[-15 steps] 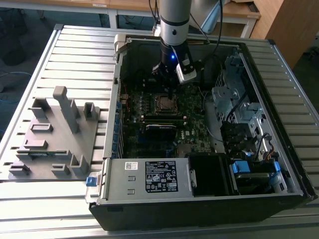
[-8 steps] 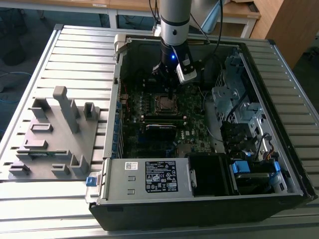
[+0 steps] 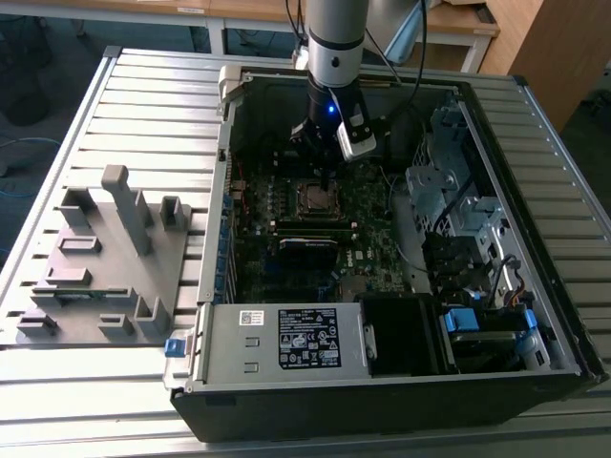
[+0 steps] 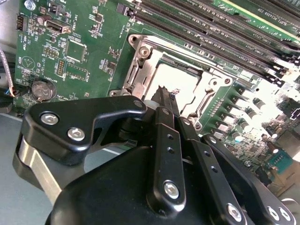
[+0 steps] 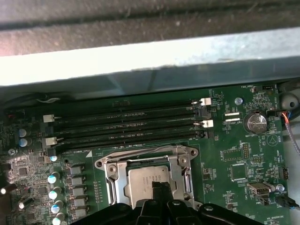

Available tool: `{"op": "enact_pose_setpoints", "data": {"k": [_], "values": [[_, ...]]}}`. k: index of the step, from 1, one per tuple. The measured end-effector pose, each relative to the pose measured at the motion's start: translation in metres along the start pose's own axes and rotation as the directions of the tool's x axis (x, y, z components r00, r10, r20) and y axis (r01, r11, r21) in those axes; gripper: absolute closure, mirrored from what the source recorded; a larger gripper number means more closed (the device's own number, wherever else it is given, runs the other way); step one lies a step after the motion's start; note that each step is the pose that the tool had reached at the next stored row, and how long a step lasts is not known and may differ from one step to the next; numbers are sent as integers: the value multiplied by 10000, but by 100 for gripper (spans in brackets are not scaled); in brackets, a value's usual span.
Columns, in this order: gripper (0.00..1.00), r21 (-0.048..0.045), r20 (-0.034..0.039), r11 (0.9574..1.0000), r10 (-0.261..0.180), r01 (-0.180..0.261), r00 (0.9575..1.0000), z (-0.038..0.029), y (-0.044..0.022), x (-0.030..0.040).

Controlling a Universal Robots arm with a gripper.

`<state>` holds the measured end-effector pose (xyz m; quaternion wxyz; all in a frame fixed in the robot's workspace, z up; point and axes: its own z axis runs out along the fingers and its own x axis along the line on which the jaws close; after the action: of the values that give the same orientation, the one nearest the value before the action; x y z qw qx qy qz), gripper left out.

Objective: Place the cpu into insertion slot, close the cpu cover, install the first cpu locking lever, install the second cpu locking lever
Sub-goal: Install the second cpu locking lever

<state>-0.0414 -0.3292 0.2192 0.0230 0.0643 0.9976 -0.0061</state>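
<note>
Silver-grey square cpu [image 5: 149,180] seated in the socket, black gripper [image 4: 164,96] poised just above it.

Dull metal chip lies flat in the dark square insertion slot [image 5: 147,180] with a silvery rim, and the thin silvery cpu cover [image 5: 112,180], a frame plate with a large square opening, appears folded down around it. In both wrist views the gripper's black fingertips [image 5: 159,187] sit drawn close together, pinching nothing visible, their tips over the chip's edge; whether they touch it I cannot tell. In the exterior view the grey arm [image 3: 336,43] reaches down into the open black computer case [image 3: 382,401], the gripper at about 12 o'clock from the socket on the green motherboard [image 3: 372,258]. Long narrow black memory slots [image 5: 126,126] run beside the socket. A grey plastic fixture tray [image 3: 100,262] rests on the slatted metal table [image 3: 143,105], at 9 o'clock from the case.
</note>
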Motion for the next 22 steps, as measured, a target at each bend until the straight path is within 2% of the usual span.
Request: {"op": "enact_pose_setpoints", "data": {"k": [2, 4, 9, 15, 22], "values": [[90, 1, -22, 10000, -2, 2, 10000, 2, 0, -1], [90, 16, -148, 10000, -3, 3, 9999, 5, 0, 0], [90, 30, -232, 10000, -3, 4, 9997, 4, 0, 0], [90, -10, -229, 10000, -84, 84, 9997, 7, -2, 4], [90, -20, -189, 9998, -175, 174, 9997, 8, -9, 30]]}}
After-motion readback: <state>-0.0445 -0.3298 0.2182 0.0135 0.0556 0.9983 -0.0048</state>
